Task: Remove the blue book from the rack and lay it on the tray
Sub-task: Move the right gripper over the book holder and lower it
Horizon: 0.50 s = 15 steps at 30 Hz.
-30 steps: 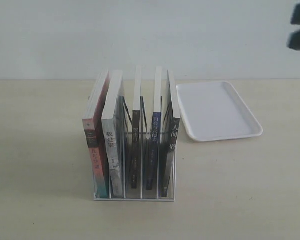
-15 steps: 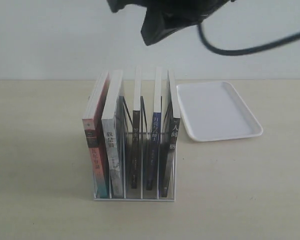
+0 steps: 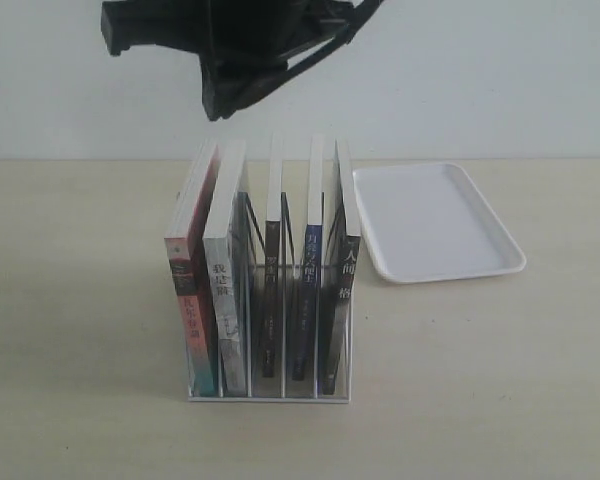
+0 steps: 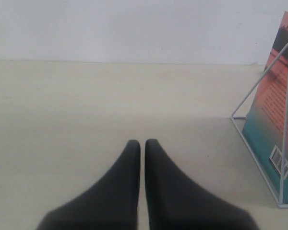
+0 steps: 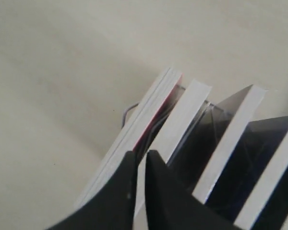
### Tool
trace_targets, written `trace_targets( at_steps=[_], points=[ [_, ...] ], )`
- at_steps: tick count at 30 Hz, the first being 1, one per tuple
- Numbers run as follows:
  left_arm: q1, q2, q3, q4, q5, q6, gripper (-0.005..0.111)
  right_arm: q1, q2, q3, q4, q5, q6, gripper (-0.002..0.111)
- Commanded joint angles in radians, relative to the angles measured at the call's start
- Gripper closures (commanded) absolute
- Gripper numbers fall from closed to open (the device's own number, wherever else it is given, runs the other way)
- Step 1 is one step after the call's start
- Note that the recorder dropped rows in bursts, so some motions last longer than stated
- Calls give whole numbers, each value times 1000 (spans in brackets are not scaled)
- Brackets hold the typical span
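The white wire rack (image 3: 268,392) stands mid-table and holds several upright books. The blue book (image 3: 310,262) sits in the fourth slot from the left, blue spine facing me, between a black-spined book (image 3: 270,270) and another dark one (image 3: 342,280). The white tray (image 3: 435,222) lies bare just right of the rack. My right gripper (image 3: 220,105) hangs above the rack's left end, reaching across from the right. In its wrist view it (image 5: 139,154) is shut and holds nothing, over the tops of the two leftmost books. My left gripper (image 4: 142,142) is shut over bare table beside the rack's end.
A red-and-teal book (image 3: 192,300) leans in the leftmost slot, with a white-spined book (image 3: 225,290) beside it. In the left wrist view its red-and-teal cover (image 4: 273,120) shows behind the rack's wire end (image 4: 259,86). A pale wall rises behind the table.
The right arm has swept from the upper right corner leftward across the top of the exterior view, to above the rack's left end. Books and tray have not moved.
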Motion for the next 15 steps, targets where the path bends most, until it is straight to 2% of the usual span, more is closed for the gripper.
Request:
trace_targets(
  at_steps=[1,3,11,15],
  points=[
    [2,-3,-1,-4,-4,0,103,1,26,-9,70,3,19,78],
    [2,-3,-1,-4,-4,0,103,1,29,-9,77,3,33,70],
    [2,-3,-1,-4,-4,0,103,1,29,-9,75,3,107,71],
    [2,-3,-1,-4,-4,0,103,1,29,-9,16,3,161,71]
  ],
)
